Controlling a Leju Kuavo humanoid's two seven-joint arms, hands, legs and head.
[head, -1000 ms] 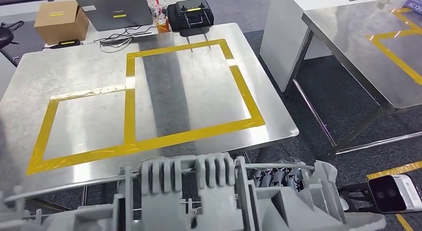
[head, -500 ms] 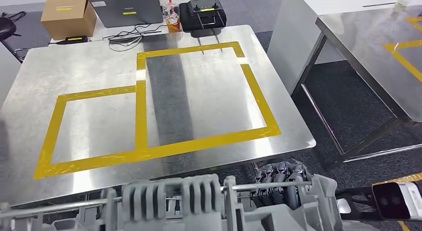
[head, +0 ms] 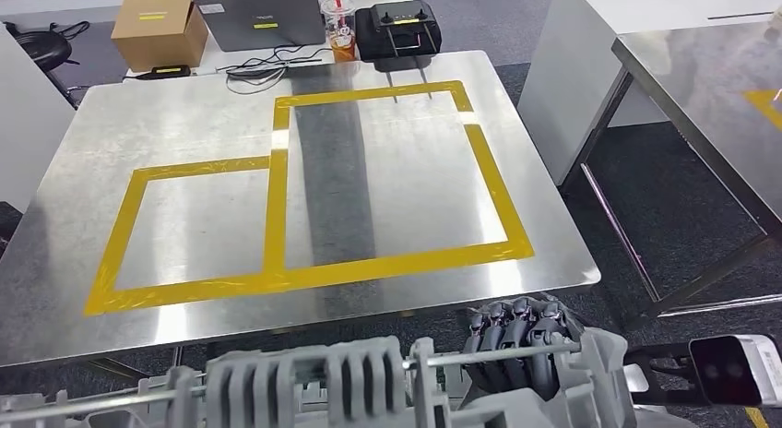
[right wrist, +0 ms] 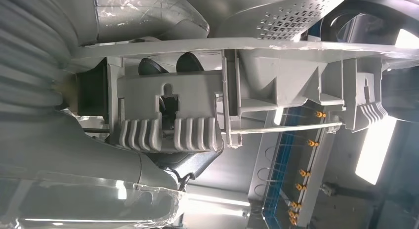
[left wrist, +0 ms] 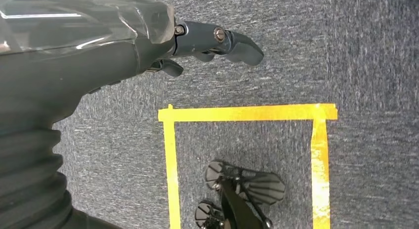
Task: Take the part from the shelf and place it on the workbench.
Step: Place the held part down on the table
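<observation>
Steel workbench (head: 184, 124) marked with yellow tape (head: 277, 207).

Dark grey, segmented fingers (head: 518, 328) on the right hand (head: 530, 340), packed side by side with small joints and pale highlights along the backs. Beside them, at the wrist, a white box-shaped camera (head: 738, 368) with a dark glossy face, fixed on a black bracket. On the left hand (left wrist: 148, 46), slate-blue fingers (left wrist: 232, 41) with rounded dark tips, joined by silver screws at the hinges. Behind them a matt dark grey body under a clear, crinkled plastic wrap catching white glints. Further back, a thick ribbed grey cover (left wrist: 27, 174) in soft bellows folds. On the right wrist, the same pale grey ribbed cover (right wrist: 29, 71) and shiny clear wrap.
</observation>
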